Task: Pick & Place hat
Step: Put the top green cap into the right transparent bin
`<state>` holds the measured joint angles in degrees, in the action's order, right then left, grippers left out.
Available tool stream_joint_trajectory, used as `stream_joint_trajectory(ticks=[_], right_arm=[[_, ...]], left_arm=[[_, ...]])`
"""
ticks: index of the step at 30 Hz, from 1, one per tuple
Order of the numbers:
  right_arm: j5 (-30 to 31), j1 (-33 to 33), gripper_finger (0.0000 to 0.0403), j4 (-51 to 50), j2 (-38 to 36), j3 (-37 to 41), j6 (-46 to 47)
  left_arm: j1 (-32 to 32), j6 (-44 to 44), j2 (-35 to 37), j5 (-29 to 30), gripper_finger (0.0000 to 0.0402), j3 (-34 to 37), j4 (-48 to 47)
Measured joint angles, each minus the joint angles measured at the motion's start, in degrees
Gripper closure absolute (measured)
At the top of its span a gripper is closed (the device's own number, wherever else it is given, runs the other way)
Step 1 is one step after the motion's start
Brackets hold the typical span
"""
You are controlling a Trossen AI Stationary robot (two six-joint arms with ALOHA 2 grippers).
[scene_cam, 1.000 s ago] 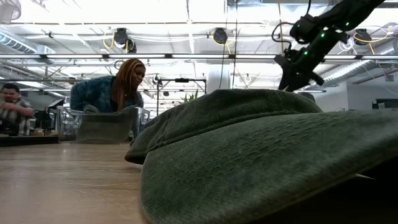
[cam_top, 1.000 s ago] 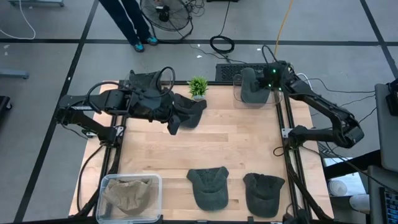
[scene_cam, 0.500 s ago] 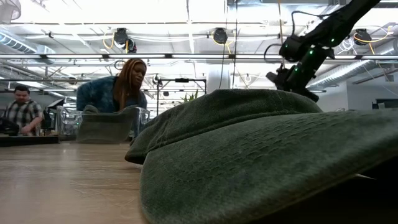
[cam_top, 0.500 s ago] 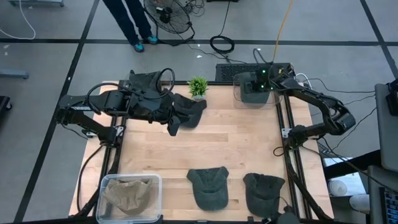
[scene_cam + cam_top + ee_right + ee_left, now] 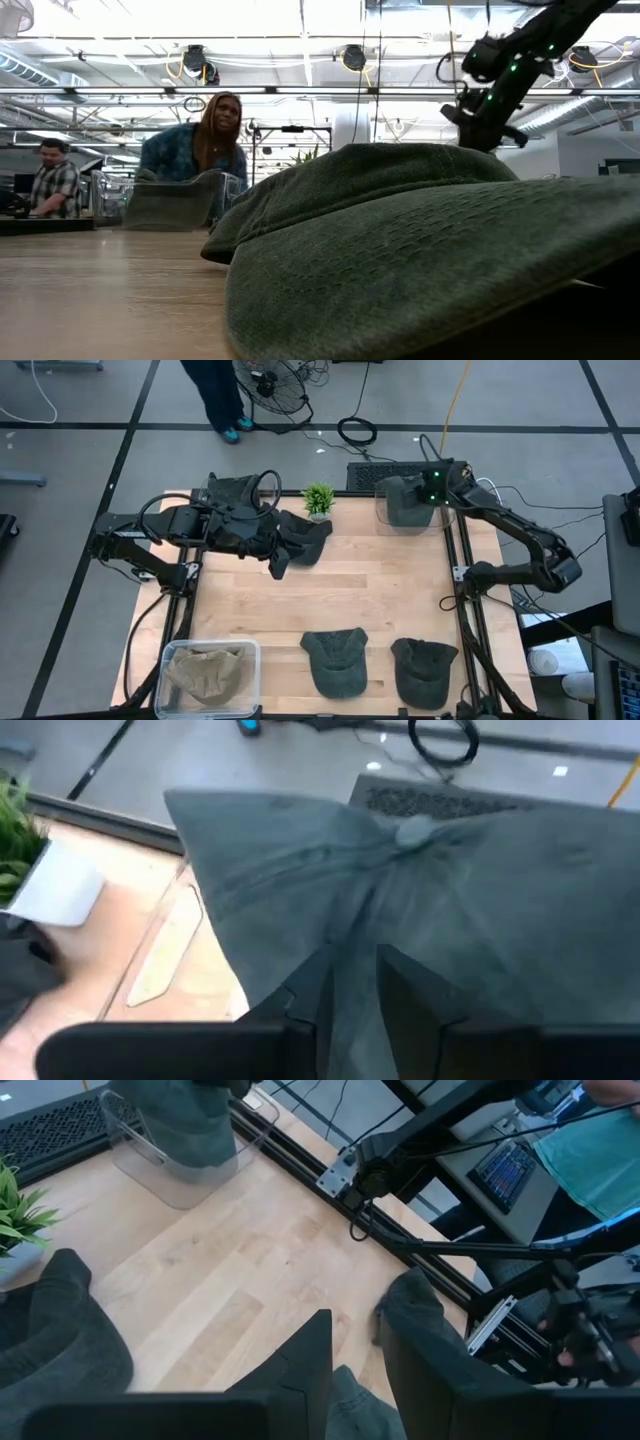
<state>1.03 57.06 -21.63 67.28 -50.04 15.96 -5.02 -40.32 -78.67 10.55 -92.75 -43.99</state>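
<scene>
Closest to me, at the near edge of the table (image 5: 400, 600), two dark green hats lie flat side by side: one near the middle (image 5: 335, 660) and one to its right (image 5: 424, 670). In the near left corner a clear bin (image 5: 172, 656) holds a tan hat (image 5: 205, 672).

Farther back on the left, the left gripper (image 5: 285, 548) hangs over the far left part of the table with its fingers empty, and a dark hat (image 5: 305, 540) lies there on the table. Just beyond it a small green plant (image 5: 319, 498) stands at the far edge.

In the far right corner a second clear bin (image 5: 381, 510) holds another dark hat (image 5: 405, 505). The right gripper (image 5: 350, 980) is down in that cloth, its fingers drawn close with a fold of the crown bunched between them.

Beyond the table a person (image 5: 195, 145) leans near the bin, and another person (image 5: 50, 175) stands farther left.
</scene>
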Motion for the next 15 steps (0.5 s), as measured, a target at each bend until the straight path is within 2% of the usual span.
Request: stream_joint_trajectory(ticks=[11,15], right_arm=[[0.67,2.25,0.0339,-10.26,2.26,0.00,-2.26],[2.10,2.27,0.0339,-11.06,2.56,0.00,-3.59]], left_arm=[[0.50,1.18,0.00,0.07,0.0305,0.00,0.02],[0.50,0.76,0.00,0.09,0.0305,0.00,0.04]])
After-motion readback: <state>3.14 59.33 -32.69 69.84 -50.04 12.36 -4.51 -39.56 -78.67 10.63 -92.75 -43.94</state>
